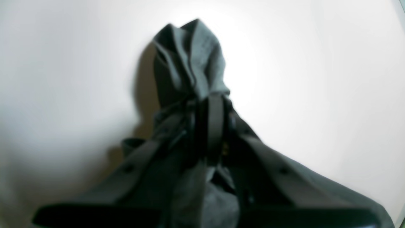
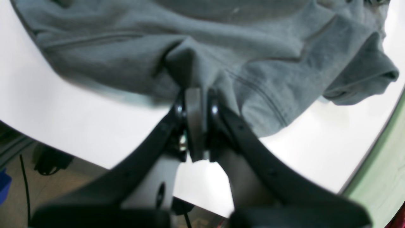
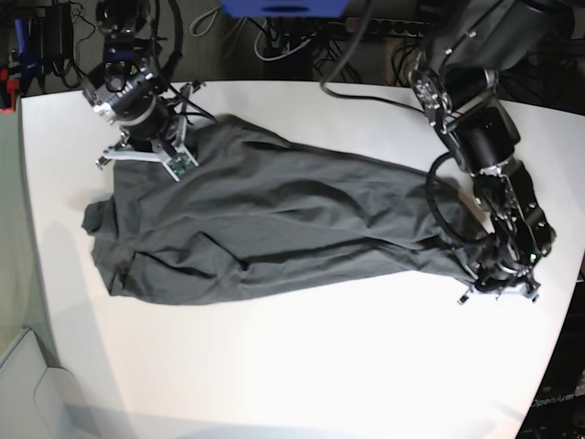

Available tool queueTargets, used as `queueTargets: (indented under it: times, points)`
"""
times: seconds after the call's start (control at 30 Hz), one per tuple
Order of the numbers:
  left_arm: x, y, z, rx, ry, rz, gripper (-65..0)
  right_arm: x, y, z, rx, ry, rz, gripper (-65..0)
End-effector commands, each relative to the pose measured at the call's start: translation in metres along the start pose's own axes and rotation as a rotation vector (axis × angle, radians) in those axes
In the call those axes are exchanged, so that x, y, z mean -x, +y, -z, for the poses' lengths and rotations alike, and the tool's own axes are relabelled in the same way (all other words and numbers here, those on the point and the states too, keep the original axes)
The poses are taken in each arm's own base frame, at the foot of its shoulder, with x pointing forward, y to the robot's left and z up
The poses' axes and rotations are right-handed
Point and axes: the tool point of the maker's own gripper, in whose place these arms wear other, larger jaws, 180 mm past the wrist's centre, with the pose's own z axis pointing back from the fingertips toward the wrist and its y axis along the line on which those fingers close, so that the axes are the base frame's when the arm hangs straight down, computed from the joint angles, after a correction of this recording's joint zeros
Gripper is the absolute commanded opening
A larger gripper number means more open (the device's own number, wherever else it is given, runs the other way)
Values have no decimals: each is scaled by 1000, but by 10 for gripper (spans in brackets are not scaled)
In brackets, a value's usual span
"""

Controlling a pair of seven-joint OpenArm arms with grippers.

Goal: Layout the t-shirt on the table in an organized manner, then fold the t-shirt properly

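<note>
The soft, creased charcoal t-shirt is lying stretched (long and rumpled) across the smooth white desk, with the left pincer and right pincer each pinching bunched fabric at opposite ends of it.

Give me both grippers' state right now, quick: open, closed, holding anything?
Left gripper: closed on a bunched end of the t-shirt.
Right gripper: closed, pinching a fold of the t-shirt near the table edge.

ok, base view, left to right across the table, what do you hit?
Bare edge of the table → right end effector, clamped on the t-shirt's upper left end → the t-shirt stretched out across the middle → left end effector, clamped on its right end.
</note>
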Motion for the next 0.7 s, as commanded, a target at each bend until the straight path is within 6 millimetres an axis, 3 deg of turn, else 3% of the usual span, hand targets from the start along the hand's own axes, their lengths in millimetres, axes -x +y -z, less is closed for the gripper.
queueTargets:
  times: [0.0, 0.13, 0.3, 0.67]
  points:
    - [-16, -3, -5, 10, -45, 0, -616, -8, -6, -3, 18, -32, 1, -650]
    - [5, 13, -2, -13, 12, 1, -616, -8, -5, -3, 17, -31, 1, -650]
    - [17, 20, -2, -25, 54, 7, -615, -8, -5, -3, 17, -31, 1, -650]
    - [21, 29, -9, -40, 37, 12, -615, -8, -4, -3, 15, -30, 3, -650]
